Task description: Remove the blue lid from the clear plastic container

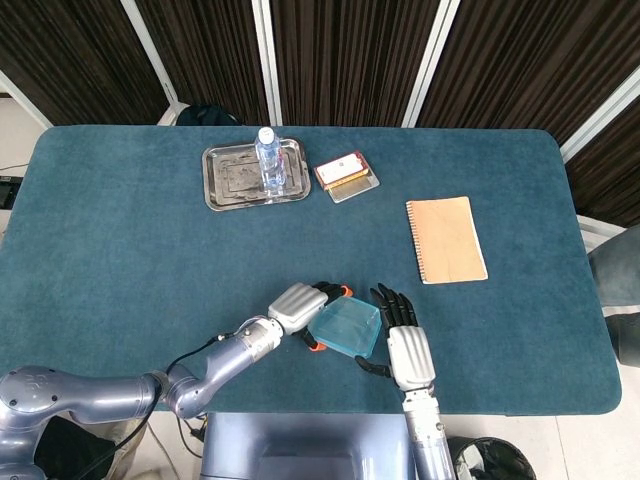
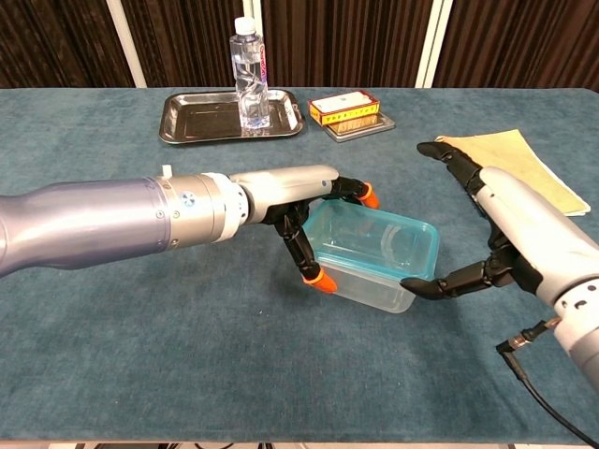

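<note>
The clear plastic container (image 2: 370,281) with its blue lid (image 2: 374,241) on top lies near the table's front edge, and shows in the head view as a blue patch, the container (image 1: 345,328). My left hand (image 2: 290,201) grips its left end, orange-tipped fingers (image 2: 318,280) wrapped round the front and back corners; the same left hand (image 1: 298,305) shows in the head view. My right hand (image 2: 510,234) is spread wide at the container's right end, holding nothing. Its thumb tip reaches the front right corner. The head view shows this right hand (image 1: 405,345) just right of the container.
A metal tray (image 2: 192,120) with a water bottle (image 2: 251,73) stands at the back. Beside it lies a red and yellow box (image 2: 344,106). A tan notebook (image 2: 510,159) is at the right. A black cable (image 2: 524,374) trails by my right wrist.
</note>
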